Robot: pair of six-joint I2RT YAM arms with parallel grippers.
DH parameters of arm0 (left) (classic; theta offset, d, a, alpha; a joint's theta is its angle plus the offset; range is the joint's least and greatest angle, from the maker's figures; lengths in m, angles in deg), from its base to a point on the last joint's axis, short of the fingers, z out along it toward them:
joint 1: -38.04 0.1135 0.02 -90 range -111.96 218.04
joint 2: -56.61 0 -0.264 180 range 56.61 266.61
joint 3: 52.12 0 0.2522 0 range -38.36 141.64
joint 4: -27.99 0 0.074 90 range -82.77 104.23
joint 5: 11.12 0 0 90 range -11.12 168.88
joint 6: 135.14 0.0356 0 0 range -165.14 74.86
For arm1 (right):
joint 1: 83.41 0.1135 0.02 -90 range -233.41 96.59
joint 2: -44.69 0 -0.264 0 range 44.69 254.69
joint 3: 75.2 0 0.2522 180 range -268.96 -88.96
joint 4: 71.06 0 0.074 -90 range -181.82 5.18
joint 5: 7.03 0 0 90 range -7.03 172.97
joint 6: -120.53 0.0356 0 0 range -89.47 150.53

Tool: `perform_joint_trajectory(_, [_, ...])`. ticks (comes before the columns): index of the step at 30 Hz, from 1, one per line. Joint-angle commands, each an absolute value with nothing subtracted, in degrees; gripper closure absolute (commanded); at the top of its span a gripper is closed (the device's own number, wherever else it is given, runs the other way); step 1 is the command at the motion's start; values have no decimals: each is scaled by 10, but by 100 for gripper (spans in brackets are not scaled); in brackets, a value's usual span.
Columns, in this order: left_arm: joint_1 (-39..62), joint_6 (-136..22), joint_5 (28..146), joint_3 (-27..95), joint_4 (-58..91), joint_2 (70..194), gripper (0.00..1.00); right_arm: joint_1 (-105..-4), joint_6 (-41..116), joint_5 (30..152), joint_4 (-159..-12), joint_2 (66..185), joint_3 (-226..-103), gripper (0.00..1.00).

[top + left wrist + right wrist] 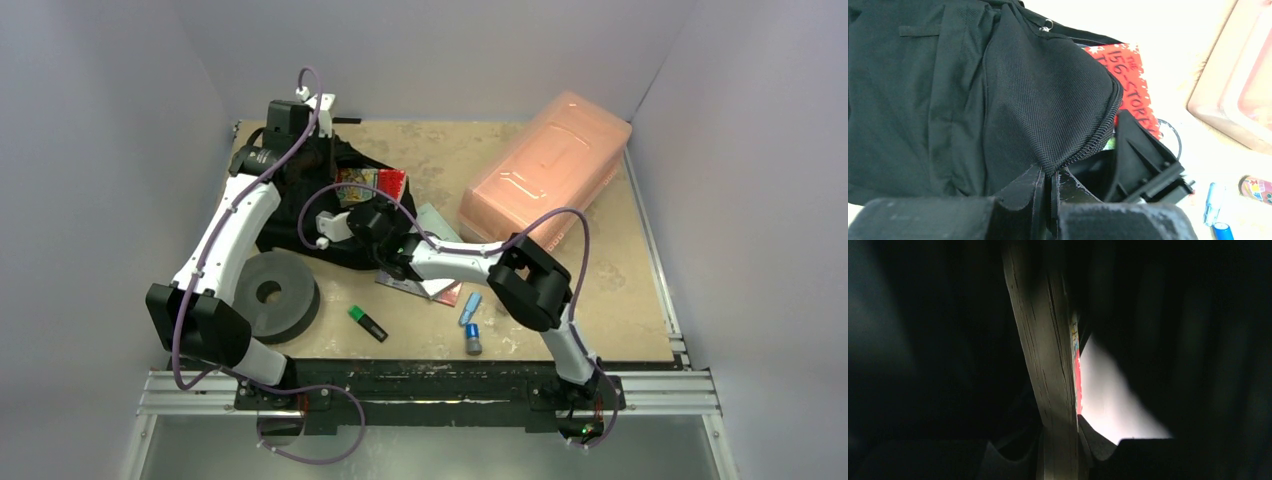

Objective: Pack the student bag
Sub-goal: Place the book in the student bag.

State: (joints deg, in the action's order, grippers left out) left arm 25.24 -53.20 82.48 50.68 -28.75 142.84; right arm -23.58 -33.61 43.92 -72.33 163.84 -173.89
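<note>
The bag (1048, 100) was black woven cloth, matt, with a fine ribbed weave. The book (1135, 85) had a glossy red cover; in the right wrist view its page edges were rough cream paper. Toward the far right corner, the box (545, 170) was translucent pink plastic, smooth and shiny. The ring (300, 305) near the left edge was dull grey foam. The worktop (620, 290) was matt, blotchy tan board.

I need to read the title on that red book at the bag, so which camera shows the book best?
Left wrist: the red book turns its cover toward it, lettering readable. Top external shows the book small, at the student bag opening. Right wrist shows only its page edge, in the dark.
</note>
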Motion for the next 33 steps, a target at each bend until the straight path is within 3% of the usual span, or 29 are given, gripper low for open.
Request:
perform_joint_trajectory(1, [253, -545, 870, 522, -252, 1405, 100, -236, -324, 432, -663, 1683, -1838, 100])
perform_joint_trajectory(7, [253, -554, 881, 519, -248, 1410, 100, -236, -289, 391, -649, 1805, -1971, 99])
perform_joint_trajectory(8, [253, -555, 882, 518, -246, 1410, 100, -235, -280, 393, -653, 1816, -1986, 93])
perform_joint_trajectory(10, [253, -555, 882, 519, -246, 1414, 100, -235, -244, 416, -691, 1815, -1990, 54])
perform_joint_trajectory(11, [253, -554, 879, 518, -246, 1417, 100, -235, -224, 417, -697, 1804, -1967, 39])
perform_joint_trajectory(16, [256, -552, 865, 522, -252, 1424, 100, -238, -117, 503, -683, 1648, -1752, 3])
perform_joint_trajectory(25, [261, -555, 861, 523, -254, 1431, 100, -244, 154, 611, -859, 1496, -1665, 1])
perform_joint_trajectory(30, [261, -557, 866, 523, -254, 1434, 100, -272, 389, 700, -933, 1488, -1692, 1])
perform_joint_trajectory(33, [261, -557, 867, 523, -254, 1434, 100, -291, 389, 772, -935, 1486, -1705, 1])
